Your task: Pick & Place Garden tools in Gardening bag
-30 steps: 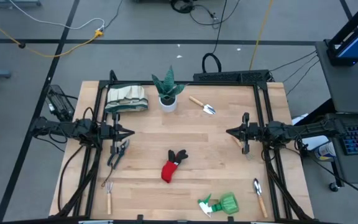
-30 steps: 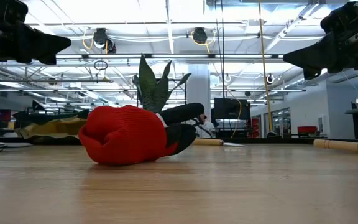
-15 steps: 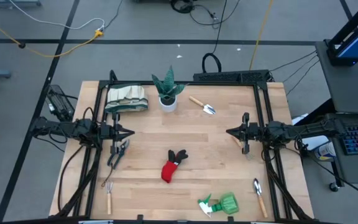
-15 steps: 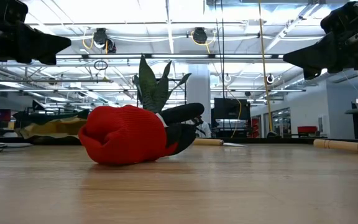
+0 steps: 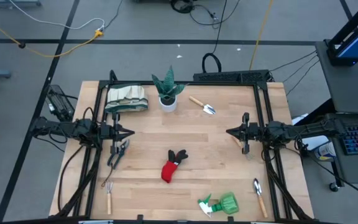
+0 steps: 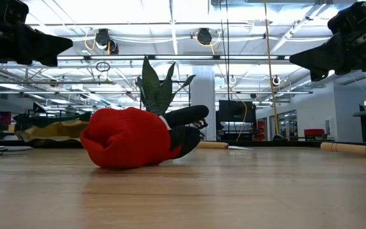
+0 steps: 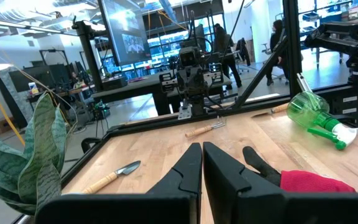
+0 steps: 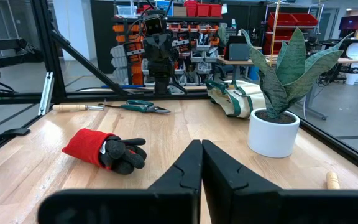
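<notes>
The garden tools lie scattered on the wooden table. A red-and-black glove point(image 5: 173, 165) is in the middle, grey pruning shears point(image 5: 118, 152) at the left, and a wooden-handled fork point(image 5: 109, 196) at the near left. A green spray bottle point(image 5: 219, 203) lies at the near edge, one trowel point(image 5: 259, 194) at the near right and another trowel point(image 5: 202, 104) at the far side. The beige gardening bag point(image 5: 126, 99) rests on the far left corner. My left gripper point(image 5: 129, 132) hovers shut above the left side. My right gripper point(image 5: 230, 132) hovers shut above the right side.
A green spiky plant in a white pot point(image 5: 167, 93) stands beside the bag at the far side. A wooden handle point(image 5: 237, 142) lies under my right gripper. Black frame rails point(image 5: 98, 112) run along the table's left and right edges.
</notes>
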